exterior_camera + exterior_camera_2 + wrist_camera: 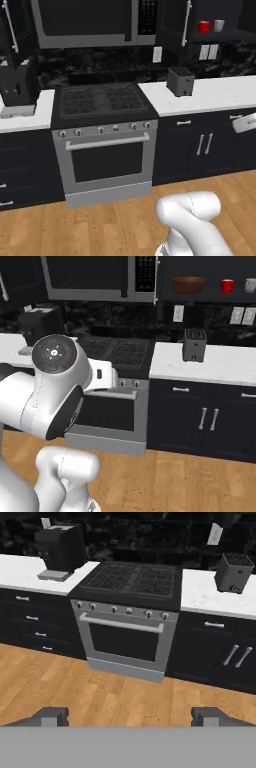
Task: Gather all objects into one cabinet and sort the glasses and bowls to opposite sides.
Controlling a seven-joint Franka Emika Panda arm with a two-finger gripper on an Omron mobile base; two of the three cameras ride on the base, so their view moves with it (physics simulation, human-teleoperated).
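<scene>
Gripper: jaws spread, empty, well short of the stove. Bowl, red mug, grey mug: on the cabinet shelf, bowl left, mugs right, apparently sorted.

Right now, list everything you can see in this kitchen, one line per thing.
wooden bowl: one, reddish-brown, on the open cabinet shelf, left of the mugs
red mug: one, bright red, same shelf, right of the bowl
pale mug: one, light grey, right of the red mug
wall cabinets: two, black, door with long white bar handle open
toaster: one, grey, on the white counter right of the stove
stove: one, black top, steel oven front
microwave: one, above the stove
coffee machine: one, black, on the counter left of the stove
gripper: one, dark fingertips, open, holding nothing, facing the oven
</scene>
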